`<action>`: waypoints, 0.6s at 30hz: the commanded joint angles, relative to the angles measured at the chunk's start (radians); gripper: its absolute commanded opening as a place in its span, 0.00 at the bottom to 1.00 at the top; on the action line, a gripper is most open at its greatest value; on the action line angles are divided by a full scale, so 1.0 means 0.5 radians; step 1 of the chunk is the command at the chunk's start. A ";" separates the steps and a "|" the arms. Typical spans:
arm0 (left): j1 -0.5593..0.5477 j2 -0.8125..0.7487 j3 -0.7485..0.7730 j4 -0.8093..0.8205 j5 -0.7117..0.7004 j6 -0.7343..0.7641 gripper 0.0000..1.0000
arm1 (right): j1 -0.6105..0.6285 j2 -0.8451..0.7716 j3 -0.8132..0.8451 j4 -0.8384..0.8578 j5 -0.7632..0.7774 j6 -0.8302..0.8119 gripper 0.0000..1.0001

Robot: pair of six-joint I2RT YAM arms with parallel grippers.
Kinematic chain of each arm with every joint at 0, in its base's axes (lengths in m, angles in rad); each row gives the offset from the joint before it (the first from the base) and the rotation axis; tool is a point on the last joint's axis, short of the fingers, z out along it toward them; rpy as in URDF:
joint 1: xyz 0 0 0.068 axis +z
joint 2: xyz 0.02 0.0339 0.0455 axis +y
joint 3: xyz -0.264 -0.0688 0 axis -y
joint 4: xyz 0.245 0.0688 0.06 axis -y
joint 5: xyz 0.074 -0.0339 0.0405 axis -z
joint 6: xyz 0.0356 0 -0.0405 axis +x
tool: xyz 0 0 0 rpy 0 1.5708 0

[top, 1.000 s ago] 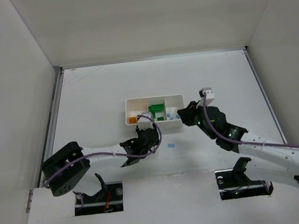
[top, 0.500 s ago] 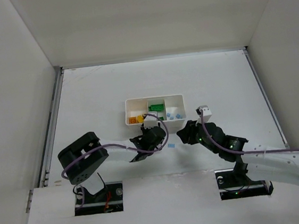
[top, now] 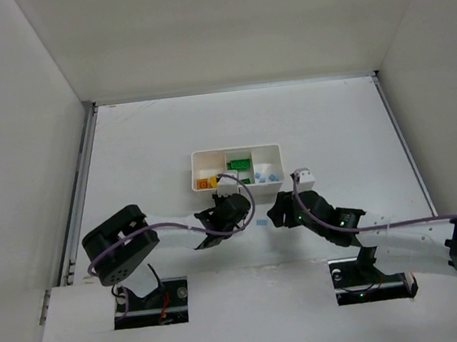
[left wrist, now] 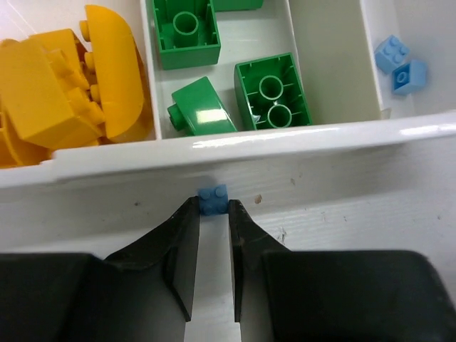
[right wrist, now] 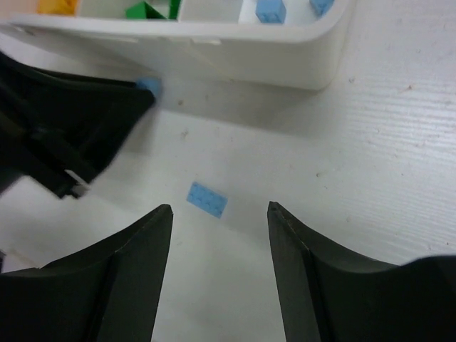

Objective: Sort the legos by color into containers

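Observation:
My left gripper is shut on a tiny light blue lego, held low just in front of the near wall of the white tray. The containers hold yellow-orange legos on the left, green legos in the middle and light blue legos on the right. My right gripper stands open above a flat light blue lego lying on the table. From above, the left gripper and right gripper sit side by side near the tray.
The white table is boxed in by white walls on three sides. In the right wrist view the left gripper's fingers reach in from the left, close to the tray wall. Both arms' cables trail toward the near edge.
The left gripper has closed on the small blue lego. The right gripper has pulled back from the tray's right compartment toward the near side and opened over the flat blue lego.

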 commanded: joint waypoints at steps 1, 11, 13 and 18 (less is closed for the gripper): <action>-0.019 -0.248 -0.082 0.023 -0.051 0.036 0.11 | 0.039 0.151 0.111 -0.052 -0.075 0.022 0.61; 0.002 -0.861 -0.318 -0.044 -0.024 0.042 0.12 | 0.162 0.507 0.393 -0.367 -0.105 -0.046 0.40; 0.011 -0.944 -0.349 -0.044 -0.024 0.042 0.12 | 0.162 0.596 0.466 -0.460 -0.105 -0.058 0.33; 0.063 -1.061 -0.401 -0.011 0.019 0.055 0.13 | 0.177 0.832 0.611 -0.564 -0.164 -0.070 0.22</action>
